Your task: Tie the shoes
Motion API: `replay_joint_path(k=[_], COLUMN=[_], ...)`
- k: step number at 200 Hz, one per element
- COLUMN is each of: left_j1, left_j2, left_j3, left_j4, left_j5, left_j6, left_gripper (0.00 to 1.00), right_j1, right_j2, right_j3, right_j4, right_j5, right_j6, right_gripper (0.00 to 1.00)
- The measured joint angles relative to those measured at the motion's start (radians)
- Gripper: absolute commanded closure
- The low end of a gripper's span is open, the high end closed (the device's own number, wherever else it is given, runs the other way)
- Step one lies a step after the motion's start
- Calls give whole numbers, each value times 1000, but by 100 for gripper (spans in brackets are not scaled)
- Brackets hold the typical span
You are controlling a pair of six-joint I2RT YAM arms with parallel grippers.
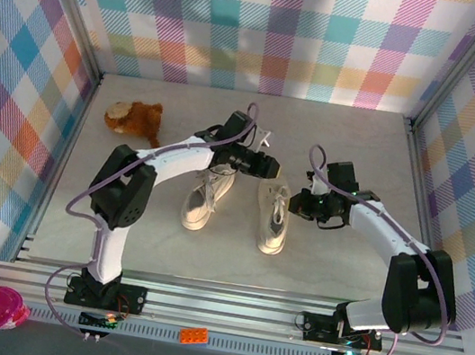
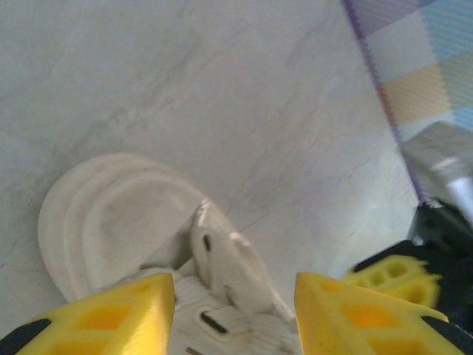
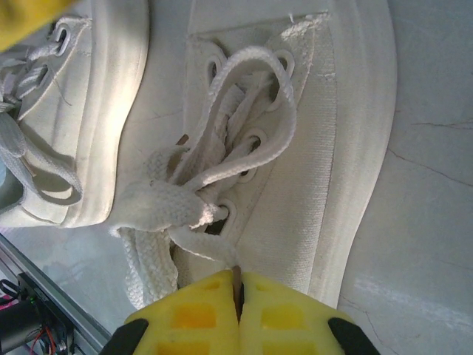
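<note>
Two cream shoes lie side by side mid-table, the left shoe (image 1: 205,198) and the right shoe (image 1: 273,217). My right gripper (image 1: 301,203) sits at the right shoe's side. In the right wrist view it (image 3: 239,285) is shut on a white lace end (image 3: 214,250) that runs from a loose knot (image 3: 166,203) over the eyelets of the right shoe (image 3: 325,148). My left gripper (image 1: 262,164) hovers above the shoes' far ends. In the left wrist view it (image 2: 235,310) stands open over a shoe's tongue (image 2: 225,259) and toe cap (image 2: 111,218), with nothing between the fingers.
A brown plush toy (image 1: 134,119) lies at the back left of the table. Plaid walls close in the back and both sides. A metal rail (image 1: 225,308) runs along the near edge. The other shoe (image 3: 81,111) lies close beside the laced one.
</note>
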Motion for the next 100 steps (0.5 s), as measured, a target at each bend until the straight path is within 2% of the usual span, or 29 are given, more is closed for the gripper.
replay_joint_path(k=[41, 100], left_j1=[-13, -30], left_j2=[117, 133], left_j3=[62, 122], left_j4=[-102, -106], left_j5=[13, 60], left_j6=[37, 39], left_gripper=[52, 52], right_j1=[0, 0], right_j2=[11, 30], right_j3=[0, 0], right_j4=[-6, -5], right_j5=[-33, -67], right_j6=[-18, -22], right_gripper=[100, 100])
